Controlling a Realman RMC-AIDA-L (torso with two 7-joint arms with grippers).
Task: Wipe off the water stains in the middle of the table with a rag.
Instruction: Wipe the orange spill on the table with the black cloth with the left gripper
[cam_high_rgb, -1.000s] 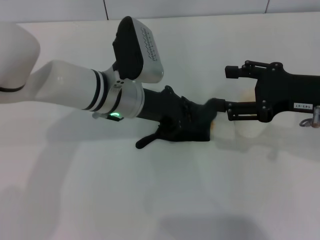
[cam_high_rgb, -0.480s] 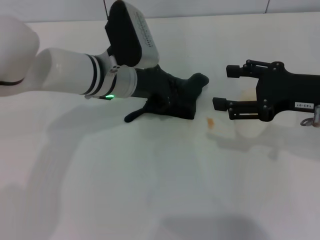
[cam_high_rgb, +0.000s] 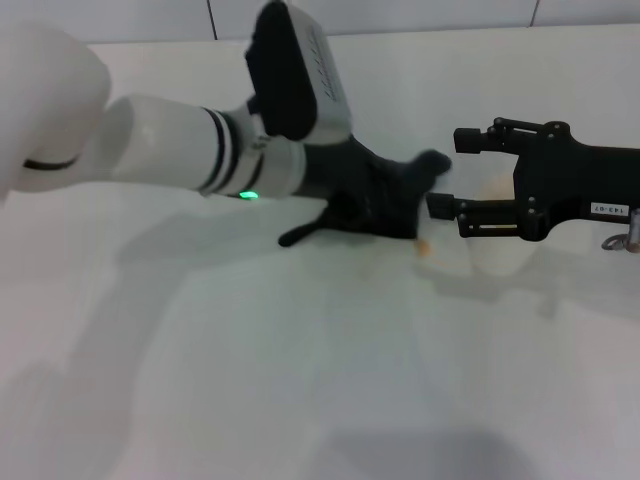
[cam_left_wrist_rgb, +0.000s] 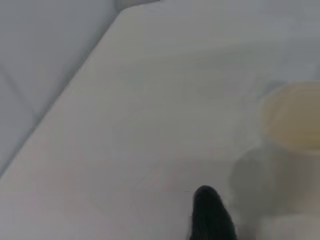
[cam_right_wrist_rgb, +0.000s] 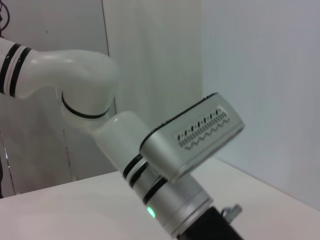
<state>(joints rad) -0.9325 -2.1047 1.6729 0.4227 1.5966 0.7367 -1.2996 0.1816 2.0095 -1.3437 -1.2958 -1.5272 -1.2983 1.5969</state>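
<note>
My left gripper is shut on the black rag, pressing it onto the white table just right of centre. The rag's narrow tail trails toward me, and another corner points at the right gripper. A small orange-brown spot of the water stains shows just beside the rag's near right edge, uncovered. My right gripper hovers open at the right with nothing between its fingers. In the left wrist view a black tip lies on the table; rag or finger, I cannot tell which.
A cream-white cup stands on the table under the right gripper, partly hidden by it. The grey seamed wall runs along the far edge. The right wrist view shows the left arm's wrist and camera housing.
The left arm drew the rag off the stain, back and to the left, then slid it right again toward the right gripper. The orange spot came into view. The right arm stayed put.
</note>
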